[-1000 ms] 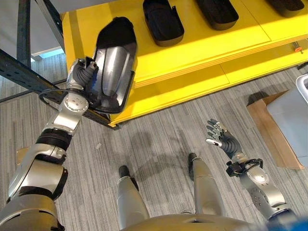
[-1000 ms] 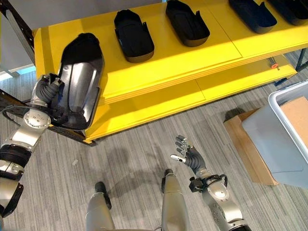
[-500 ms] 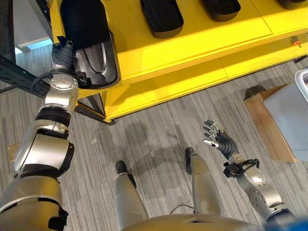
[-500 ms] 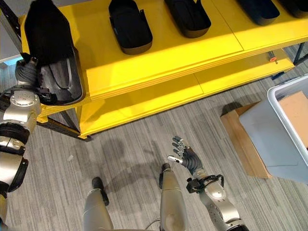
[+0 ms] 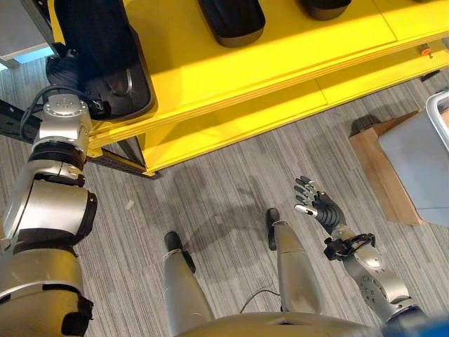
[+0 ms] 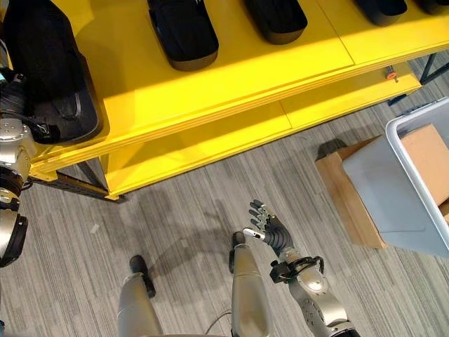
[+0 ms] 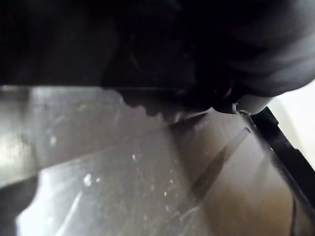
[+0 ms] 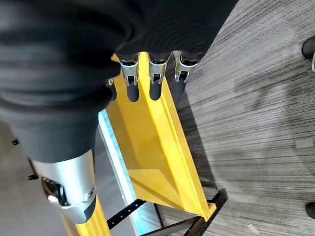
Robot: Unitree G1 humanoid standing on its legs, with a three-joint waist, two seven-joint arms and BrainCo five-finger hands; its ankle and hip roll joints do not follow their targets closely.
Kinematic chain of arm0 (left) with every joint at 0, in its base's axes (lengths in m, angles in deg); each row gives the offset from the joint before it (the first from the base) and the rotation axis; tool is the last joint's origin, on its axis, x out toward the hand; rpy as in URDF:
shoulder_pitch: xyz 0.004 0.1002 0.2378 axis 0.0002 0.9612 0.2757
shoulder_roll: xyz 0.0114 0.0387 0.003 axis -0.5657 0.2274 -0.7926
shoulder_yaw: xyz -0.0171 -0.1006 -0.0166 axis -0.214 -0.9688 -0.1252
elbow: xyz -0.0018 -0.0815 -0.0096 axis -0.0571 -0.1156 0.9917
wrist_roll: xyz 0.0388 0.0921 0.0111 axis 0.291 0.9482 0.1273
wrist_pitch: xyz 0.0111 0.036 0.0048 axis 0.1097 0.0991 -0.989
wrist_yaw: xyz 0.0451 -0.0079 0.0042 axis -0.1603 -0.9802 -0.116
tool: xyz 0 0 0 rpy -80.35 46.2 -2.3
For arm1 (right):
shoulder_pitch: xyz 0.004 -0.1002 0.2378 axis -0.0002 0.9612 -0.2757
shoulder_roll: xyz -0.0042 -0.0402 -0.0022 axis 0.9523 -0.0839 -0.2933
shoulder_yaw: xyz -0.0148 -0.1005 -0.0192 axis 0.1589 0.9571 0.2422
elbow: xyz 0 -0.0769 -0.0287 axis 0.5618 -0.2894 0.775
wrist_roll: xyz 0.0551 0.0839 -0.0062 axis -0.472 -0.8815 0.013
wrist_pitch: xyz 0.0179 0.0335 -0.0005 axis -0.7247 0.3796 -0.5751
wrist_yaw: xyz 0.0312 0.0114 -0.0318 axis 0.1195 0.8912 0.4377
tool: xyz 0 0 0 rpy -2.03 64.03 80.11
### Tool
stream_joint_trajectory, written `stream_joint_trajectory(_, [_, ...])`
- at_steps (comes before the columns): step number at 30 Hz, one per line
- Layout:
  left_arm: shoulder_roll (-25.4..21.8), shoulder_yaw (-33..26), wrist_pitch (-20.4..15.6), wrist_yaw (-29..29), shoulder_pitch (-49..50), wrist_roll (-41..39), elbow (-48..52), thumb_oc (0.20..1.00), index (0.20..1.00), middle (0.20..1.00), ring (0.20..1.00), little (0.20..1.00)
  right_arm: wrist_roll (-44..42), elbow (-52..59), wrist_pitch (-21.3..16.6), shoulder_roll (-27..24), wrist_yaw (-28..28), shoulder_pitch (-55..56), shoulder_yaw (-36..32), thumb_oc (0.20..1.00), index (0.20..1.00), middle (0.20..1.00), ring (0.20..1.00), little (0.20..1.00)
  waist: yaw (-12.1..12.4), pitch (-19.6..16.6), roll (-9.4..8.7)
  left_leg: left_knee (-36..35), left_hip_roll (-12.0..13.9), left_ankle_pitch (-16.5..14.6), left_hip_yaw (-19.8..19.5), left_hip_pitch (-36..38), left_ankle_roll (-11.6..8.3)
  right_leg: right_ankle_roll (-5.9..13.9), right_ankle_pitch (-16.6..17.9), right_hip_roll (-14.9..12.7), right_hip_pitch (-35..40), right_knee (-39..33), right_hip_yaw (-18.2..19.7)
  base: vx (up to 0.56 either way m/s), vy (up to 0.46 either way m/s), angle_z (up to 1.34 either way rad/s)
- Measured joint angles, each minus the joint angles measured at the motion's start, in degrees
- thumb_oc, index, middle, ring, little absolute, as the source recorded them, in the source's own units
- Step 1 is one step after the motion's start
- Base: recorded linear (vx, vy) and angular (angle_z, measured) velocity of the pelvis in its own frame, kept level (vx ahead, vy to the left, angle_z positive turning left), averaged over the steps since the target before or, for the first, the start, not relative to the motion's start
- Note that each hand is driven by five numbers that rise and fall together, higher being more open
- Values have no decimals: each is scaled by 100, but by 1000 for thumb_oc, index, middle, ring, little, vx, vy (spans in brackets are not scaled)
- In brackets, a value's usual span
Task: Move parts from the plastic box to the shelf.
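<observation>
The long black moulded plastic part (image 5: 105, 56) lay on the left end of the yellow shelf (image 5: 210, 63), with the left robot hand (image 5: 64, 70) against its near end; whether those fingers gripped it could not be told. The right robot hand (image 5: 319, 207) hung over the grey floor (image 5: 210, 189), fingers straight, holding nothing. The grey plastic box (image 6: 393, 189) stood to the right

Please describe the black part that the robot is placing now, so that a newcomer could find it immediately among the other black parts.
Find the yellow shelf; several black parts lie along its top. Go to its left end: the part there sits by the corner. Unlike its neighbour, it has the left robot hand against it.
</observation>
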Motion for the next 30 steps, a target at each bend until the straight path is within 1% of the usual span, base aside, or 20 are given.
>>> stream_joint_trajectory(2, [-13, -2, 1, 7, -4, -22, -14, 200, 200, 200, 200, 200, -13, 44, -1, 12, 7, 31, 0, 1000, 1000, 1000, 1000, 1000, -18, -1, -24, 13, -15, -18, -1, -22, 13, 6, 19, -10, -7, -55, 11, 11, 38, -3])
stream_joint_trajectory(3, [-26, -16, -6, 4, -64, -230, -28, 200, 200, 200, 200, 200, -38, 77, -3, 13, 27, 85, -4, 1000, 1000, 1000, 1000, 1000, -40, -13, -42, 34, -17, -30, 0, -134, 27, 15, 72, -8, -105, -113, 23, 4, 36, -9])
stream_joint_trajectory(4, [-33, -71, -12, 1, -169, -240, -111, 200, 200, 200, 200, 200, -61, 76, 1, 14, 33, 91, -5, 1000, 1000, 1000, 1000, 1000, -50, -16, -59, 88, -17, -21, 1, -297, 24, 31, 162, 0, -228, -142, 36, 9, 26, -11])
stream_joint_trajectory(5, [24, -64, -8, -5, -175, -417, -183, 200, 200, 200, 200, 200, -64, 79, 3, 49, 31, 99, -4, 1000, 1000, 1000, 1000, 1000, -102, -19, -98, 166, -21, -41, 27, -351, 54, 46, 183, -5, -262, -148, 77, 5, 44, -9])
stream_joint_trajectory(7, [30, -71, -20, -36, -271, -650, -180, 200, 200, 200, 200, 200, -64, 103, 1, 50, 39, 97, -8, 1000, 1000, 1000, 1000, 1000, -132, -24, -107, 242, -34, -70, 31, -405, 74, 72, 203, -12, -288, -156, 115, -4, 29, -4])
stream_joint_trajectory(13, [-12, -69, -19, -67, -391, -854, -182, 200, 200, 200, 200, 200, -65, 95, 2, 50, 42, 102, -15, 1000, 1000, 1000, 1000, 1000, -135, -31, -116, 313, -45, -112, 108, -520, 138, 96, 304, -18, -415, -284, 207, -7, 26, -7])
stream_joint_trajectory(16, [-14, -69, -22, -69, -500, -858, -180, 200, 200, 200, 200, 200, -69, 95, 2, 48, 50, 117, -32, 1000, 1000, 1000, 1000, 1000, -143, -91, -121, 351, -44, -116, 148, -673, 147, 114, 415, -8, -550, -346, 248, -2, 24, -8])
stream_joint_trajectory(17, [-14, -69, -28, -73, -562, -859, -179, 432, 432, 432, 432, 432, -73, 95, 2, 48, 51, 118, -53, 1000, 1000, 1000, 1000, 1000, -143, -94, -118, 406, -44, -121, 156, -724, 154, 124, 433, -6, -588, -348, 272, 1, 9, -5])
stream_joint_trajectory(18, [-14, -68, -28, -68, -574, -886, -179, 1000, 1000, 1000, 1000, 1000, -76, 95, 2, 48, 53, 118, -52, 1000, 1000, 1000, 1000, 1000, -144, -96, -121, 427, -44, -130, 180, -730, 166, 131, 442, -9, -592, -354, 298, 6, 4, -4])
stream_joint_trajectory(21, [-14, -66, -30, -63, -635, -1114, -177, 1000, 1000, 1000, 1000, 1000, -111, 95, 2, 48, 95, 139, -52, 1000, 1000, 1000, 1000, 1000, -145, -162, -149, 466, -44, -153, 191, -728, 173, 134, 446, -14, -592, -354, 307, 3, -3, -2])
stream_joint_trajectory(26, [-14, -69, -30, -64, -635, -1356, -168, 1000, 1000, 1000, 1000, 1000, -124, 95, 7, 39, 110, 245, -55, 1000, 1000, 1000, 1000, 1000, -122, -183, -147, 488, -44, -156, 189, -730, 170, 134, 450, -18, -598, -376, 314, 0, 0, 0])
stream_joint_trajectory(30, [-15, -70, -35, -61, -642, -1589, -167, 1000, 1000, 1000, 1000, 1000, -211, 95, 37, 38, 119, 250, -64, 1000, 1000, 1000, 1000, 1000, -119, -441, -125, 498, -44, -154, 211, -887, 170, 147, 497, -13, -771, -365, 342, -6, -4, -2])
